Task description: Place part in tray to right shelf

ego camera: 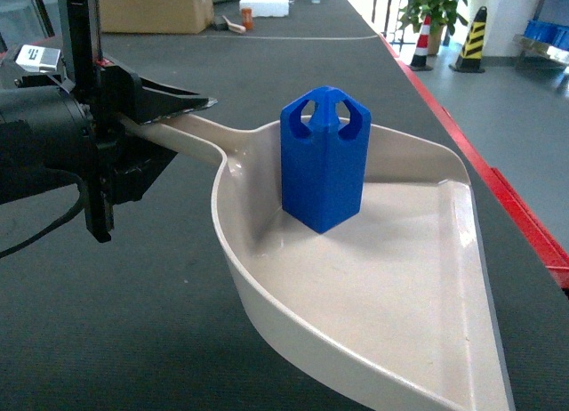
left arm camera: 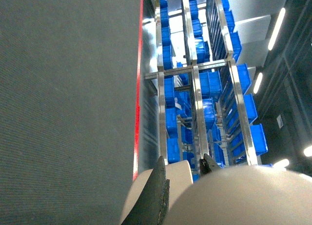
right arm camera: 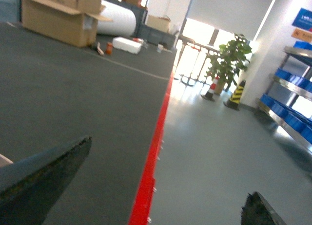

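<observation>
Dark grey carpet (ego camera: 178, 340) covers the surface in front of me, edged by a red stripe (ego camera: 524, 224) toward the right of the frame. At centre frame in the head view the small bright-blue plastic block with a pierced, peaked top (ego camera: 325, 157) stands upright inside the big cream plastic dustpan-shaped tray (ego camera: 391, 295), near its back wall. The tray's long handle (ego camera: 178, 137) runs to the upper left, where the left gripper (ego camera: 160, 108) has its black fingers clamped on it; the left wrist view shows them pinching the cream plastic. The right gripper (right arm camera: 161, 186) has its fingers wide apart on nothing, seen only at the bottom of its own view. The steel shelf with blue crates (right arm camera: 292, 113) sits at the far right there.

As I see it, the carry is the step in hand. The block is tall and stands loose, so I would keep the tray level, turn slowly toward the shelf, and avoid jolts that could topple it.
</observation>
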